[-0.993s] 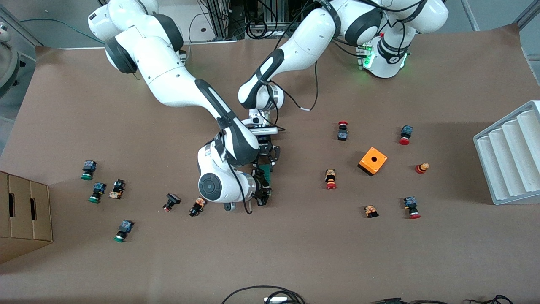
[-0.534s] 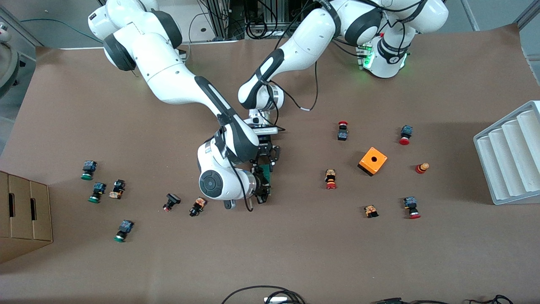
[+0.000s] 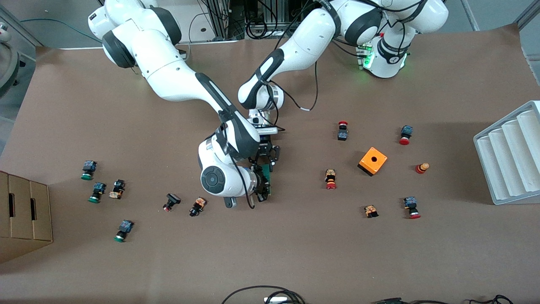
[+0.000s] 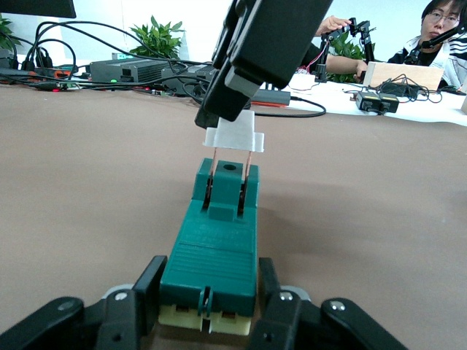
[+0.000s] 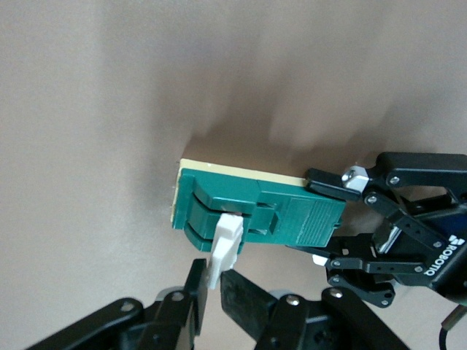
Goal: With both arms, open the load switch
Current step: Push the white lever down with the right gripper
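An orange box (image 3: 373, 161) among scattered push buttons (image 3: 331, 179), cardboard boxes (image 3: 23, 213), a white ridged tray (image 3: 510, 154).

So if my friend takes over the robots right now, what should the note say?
Left tool: shut on the narrow green rectangular load switch, which lies on the brown table near its middle.
Right tool: shut on the small white sliding piece at the switch's free end.
Done: both grips made; the white piece is pulled partly out, its two metal prongs showing.
Right: finish pulling it free, then let go.
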Controlling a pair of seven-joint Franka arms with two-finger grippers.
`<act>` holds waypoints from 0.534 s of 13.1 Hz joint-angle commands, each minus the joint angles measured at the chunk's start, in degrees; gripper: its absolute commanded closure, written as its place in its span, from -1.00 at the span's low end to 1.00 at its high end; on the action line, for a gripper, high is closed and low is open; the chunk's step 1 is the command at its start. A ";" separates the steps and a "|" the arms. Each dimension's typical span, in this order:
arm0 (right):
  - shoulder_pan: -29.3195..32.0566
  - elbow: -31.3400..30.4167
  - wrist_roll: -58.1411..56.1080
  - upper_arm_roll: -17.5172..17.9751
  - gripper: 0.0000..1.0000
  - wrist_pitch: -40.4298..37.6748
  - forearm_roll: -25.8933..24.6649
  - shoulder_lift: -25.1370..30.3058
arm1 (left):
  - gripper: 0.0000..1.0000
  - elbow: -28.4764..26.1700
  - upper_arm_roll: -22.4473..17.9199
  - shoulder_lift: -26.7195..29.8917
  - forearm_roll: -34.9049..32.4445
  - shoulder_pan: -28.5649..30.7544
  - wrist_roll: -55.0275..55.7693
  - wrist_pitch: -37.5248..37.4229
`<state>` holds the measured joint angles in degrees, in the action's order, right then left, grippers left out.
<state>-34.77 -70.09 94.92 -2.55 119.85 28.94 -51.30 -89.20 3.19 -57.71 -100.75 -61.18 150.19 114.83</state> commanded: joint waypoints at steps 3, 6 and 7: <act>-0.21 -7.52 -1.93 -0.18 0.69 -1.38 -2.31 4.28 | -0.11 1.22 -0.21 -1.44 -0.32 0.19 0.11 1.01; -0.47 -8.13 -2.02 -0.18 0.68 -1.29 -2.57 4.63 | -0.11 1.22 -0.29 -1.44 -0.24 0.19 -0.07 1.01; -0.47 -8.22 -2.11 -0.18 0.67 -1.29 -2.66 4.63 | -0.11 1.22 -0.29 -1.44 -0.24 0.19 -0.07 1.18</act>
<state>-35.11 -72.36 93.72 -2.50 121.04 28.70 -49.85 -89.22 3.19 -57.71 -100.75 -61.19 150.17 114.79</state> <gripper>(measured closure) 0.837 0.445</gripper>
